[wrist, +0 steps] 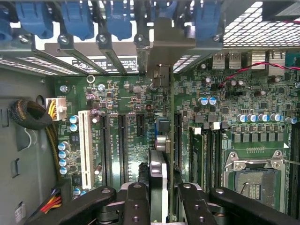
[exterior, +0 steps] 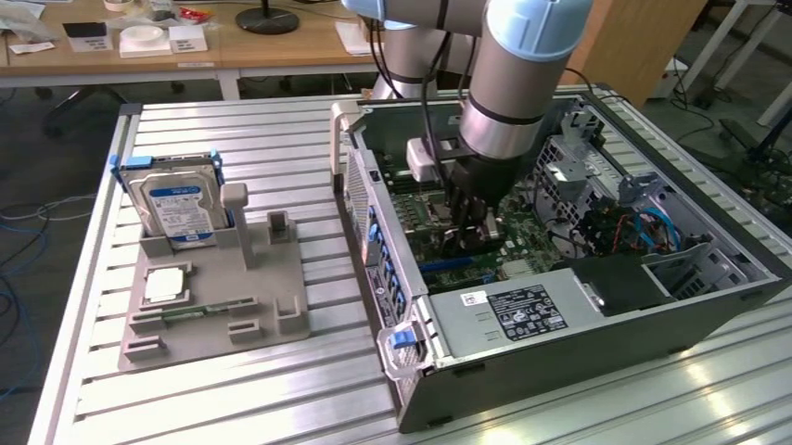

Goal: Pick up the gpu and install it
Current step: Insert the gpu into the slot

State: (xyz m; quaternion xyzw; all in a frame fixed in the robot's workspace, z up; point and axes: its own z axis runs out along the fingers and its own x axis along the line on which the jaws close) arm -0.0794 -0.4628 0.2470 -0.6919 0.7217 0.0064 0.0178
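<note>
The gpu (wrist: pixel 159 176) shows edge-on in the wrist view as a thin card standing between my two black fingers (wrist: pixel 136 204). Its silvery metal bracket (wrist: pixel 158 51) reaches the row of rear slot openings under the blue latches. The card runs in line with the long dark expansion slots of the green motherboard (wrist: pixel 131 140). Whether it touches a slot I cannot tell. My gripper (wrist: pixel 161 199) is shut on the card. In the exterior view the gripper (exterior: pixel 477 227) is down inside the open computer case (exterior: pixel 409 269), just above the motherboard.
On the exterior view's left a grey fixture (exterior: pixel 210 297) holds a silver hard drive (exterior: pixel 180 209), a square chip (exterior: pixel 165 286) and a narrow memory stick (exterior: pixel 198 311). The power supply (exterior: pixel 520 311), cables (exterior: pixel 632 227) and case walls crowd the gripper. A white slot (wrist: pixel 85 145) and the processor socket (wrist: pixel 253 180) flank the card.
</note>
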